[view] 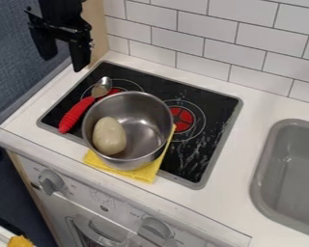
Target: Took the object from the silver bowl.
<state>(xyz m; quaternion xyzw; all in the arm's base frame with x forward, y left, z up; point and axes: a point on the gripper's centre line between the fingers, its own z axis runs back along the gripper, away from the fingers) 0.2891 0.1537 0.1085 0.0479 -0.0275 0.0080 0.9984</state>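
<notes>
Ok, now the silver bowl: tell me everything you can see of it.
The silver bowl is round, deep and smooth, shiny like metal, with a thin rim and no visible handle. It stands upright, partly on the yellow cloth, at the front of the black stove top. A pale, rounded object lies inside against its left wall. Whether the red-handled spoon beside it touches it, I can't tell.

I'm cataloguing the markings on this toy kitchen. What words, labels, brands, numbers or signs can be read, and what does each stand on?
No text can be read with certainty.
By the left knob: marks too small to read.
On the front panel, between the knobs: marks too small to read.
By the right knob: marks too small to read.
Pot and spoon: no lettering seen.
</notes>
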